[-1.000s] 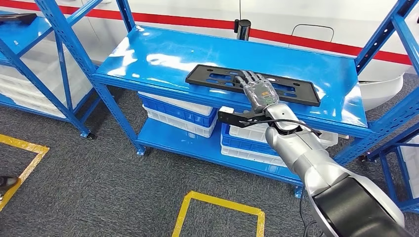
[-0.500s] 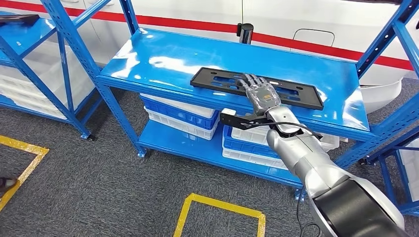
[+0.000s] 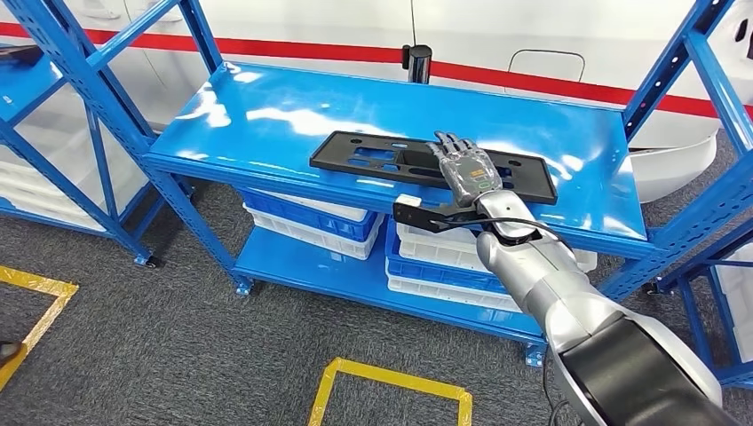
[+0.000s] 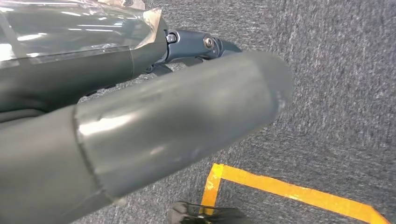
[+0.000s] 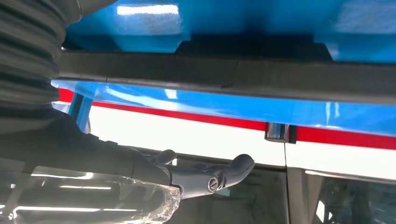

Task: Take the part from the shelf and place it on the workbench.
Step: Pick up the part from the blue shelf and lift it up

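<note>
R arm [image 3: 568,293] was silver w/ a black upper section, black cable looped at wrist; right hand [image 3: 468,169] grey, dark-fingered. Wrist cam showed ribbed grey cover [image 5: 28,51], clear film, one screw.

No legible text, label, brand, number or sign on anything here.

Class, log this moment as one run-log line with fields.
stage: reach | right hand: over black part, fingers spread | part: flat on blue shelf | left hand: hangs over floor

- Right arm [image 3: 568,293] reaches forward, right hand [image 3: 468,169] palm down, fingers stretched out flat.
- Left hand [image 4: 140,116] hangs low, fingers unclear.
</note>
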